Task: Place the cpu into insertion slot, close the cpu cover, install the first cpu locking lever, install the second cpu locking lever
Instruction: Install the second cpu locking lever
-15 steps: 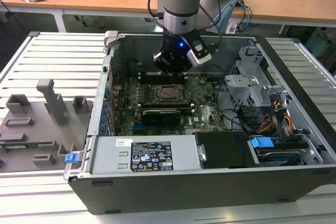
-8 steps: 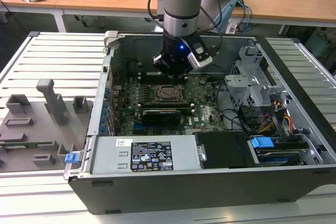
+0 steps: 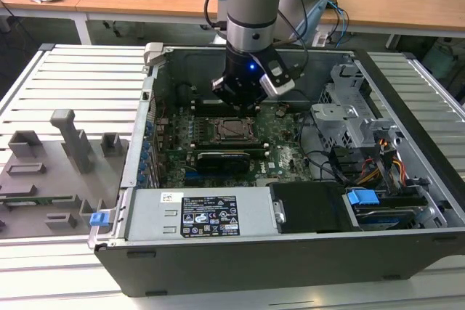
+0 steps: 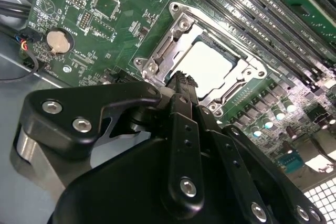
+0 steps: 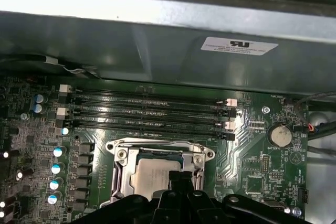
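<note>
Partly hiding the seated cpu (image 4: 210,66), the claw (image 4: 181,80) looks closed, empty.

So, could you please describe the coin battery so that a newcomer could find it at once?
Start at the green motherboard in the open computer case. Beside the silvery metal CPU socket frame lies the round silver coin battery, the one flat shiny disc among small dark chips.
</note>
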